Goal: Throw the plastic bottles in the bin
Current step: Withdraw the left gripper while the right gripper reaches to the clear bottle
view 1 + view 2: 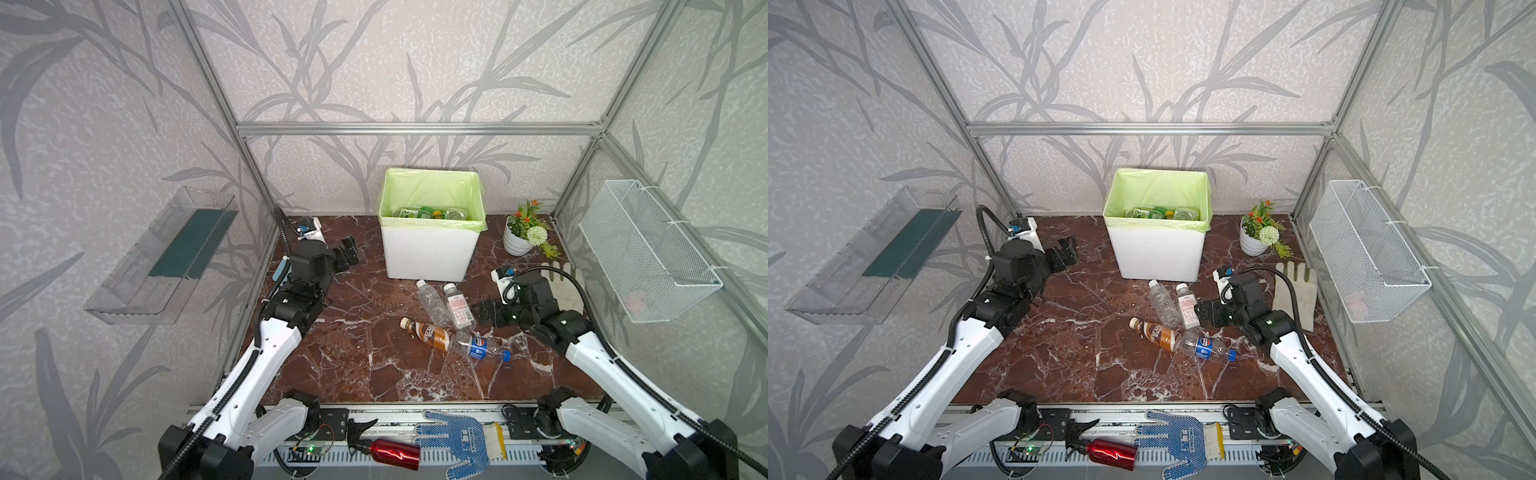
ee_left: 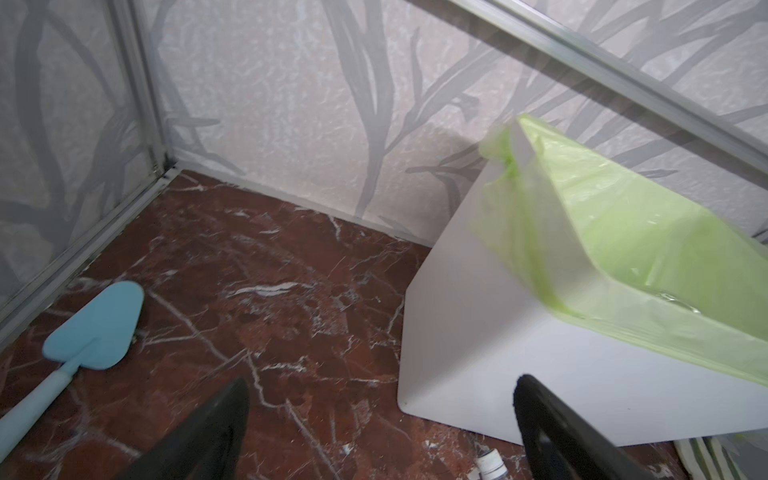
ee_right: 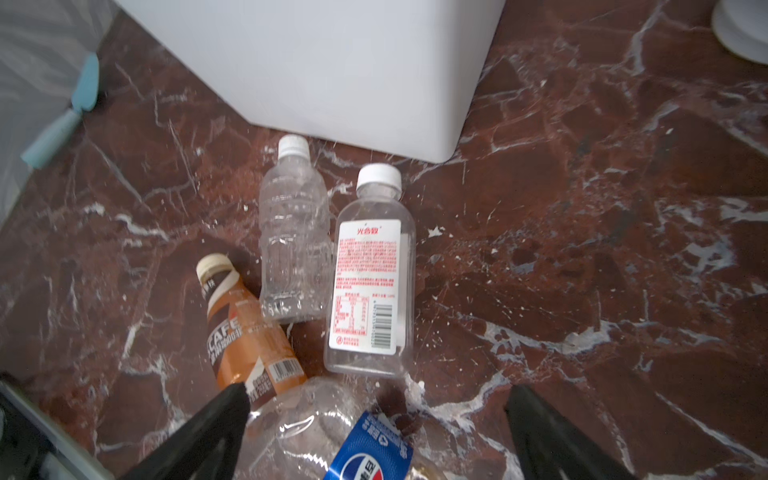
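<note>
Several plastic bottles lie on the marble in front of the bin (image 1: pixel 430 253): a clear one (image 1: pixel 432 301), a clear one with a red-printed label (image 3: pixel 370 274), a brown coffee one (image 1: pixel 428 332) and a blue-labelled one (image 1: pixel 478 347). More bottles (image 1: pixel 432 212) lie inside the green-lined bin. My right gripper (image 1: pixel 484 313) is open, low over the table just right of the pile; in the right wrist view (image 3: pixel 378 392) the blue-labelled bottle (image 3: pixel 324 432) lies between its fingers, not gripped. My left gripper (image 1: pixel 349 251) is open and empty, left of the bin (image 2: pixel 478 332).
A potted plant (image 1: pixel 519 241) and a white glove (image 1: pixel 569 286) are at the back right. A light-blue scraper (image 2: pixel 95 328) lies near the left wall. A red spray bottle (image 1: pixel 390 453) and blue glove (image 1: pixel 457 440) rest on the front rail. Wire basket (image 1: pixel 648 249) and clear tray (image 1: pixel 162 253) hang on the walls.
</note>
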Action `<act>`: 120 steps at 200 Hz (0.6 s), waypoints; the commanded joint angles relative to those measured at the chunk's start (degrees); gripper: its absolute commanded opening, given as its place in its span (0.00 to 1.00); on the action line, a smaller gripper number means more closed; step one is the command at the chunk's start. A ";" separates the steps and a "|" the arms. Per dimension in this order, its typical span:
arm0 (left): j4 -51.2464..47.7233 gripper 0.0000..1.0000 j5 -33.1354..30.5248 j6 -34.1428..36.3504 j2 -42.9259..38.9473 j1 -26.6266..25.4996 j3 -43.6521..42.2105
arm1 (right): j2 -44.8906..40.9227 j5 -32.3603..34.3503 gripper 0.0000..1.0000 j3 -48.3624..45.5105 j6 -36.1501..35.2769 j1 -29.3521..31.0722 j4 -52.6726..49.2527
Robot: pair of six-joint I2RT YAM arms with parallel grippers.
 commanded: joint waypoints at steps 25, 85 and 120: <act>-3.97 0.99 0.65 -2.81 -5.70 4.52 -4.84 | 4.72 2.85 0.96 7.49 -17.76 5.43 -12.83; -5.19 0.99 3.87 -4.36 -5.58 9.17 -5.69 | 12.00 9.15 0.91 9.19 -28.21 14.25 -18.20; -3.90 0.99 5.51 -6.08 -5.00 9.84 -6.46 | 16.02 7.88 0.86 8.75 -30.28 16.18 -18.32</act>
